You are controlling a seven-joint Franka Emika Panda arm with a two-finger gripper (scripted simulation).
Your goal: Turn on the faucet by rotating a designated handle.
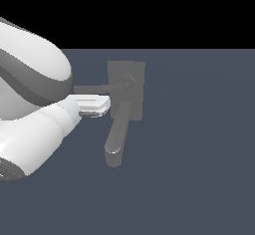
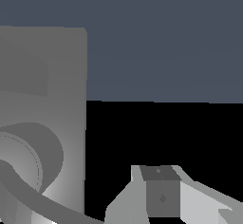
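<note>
pincer (image 1: pixel 94 106): centre-left of exterior view, just below handle (image 1: pixel 92 88), spread not discernible | faucet (image 1: pixel 126 89): upper centre | step: closing on the lever, apparently untouched | next: likely press the bar's free end around its hub

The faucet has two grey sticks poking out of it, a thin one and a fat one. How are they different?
The handle is a thin, flat bar; the spout is thick with a rounded end. The handle points sideways toward the exterior view's left, where the gripper sits just beside it; the spout points down toward the camera, away from the gripper. The handle joins a round hub; the spout comes from lower on the block. Both are matte grey and belong to the faucet.
</note>
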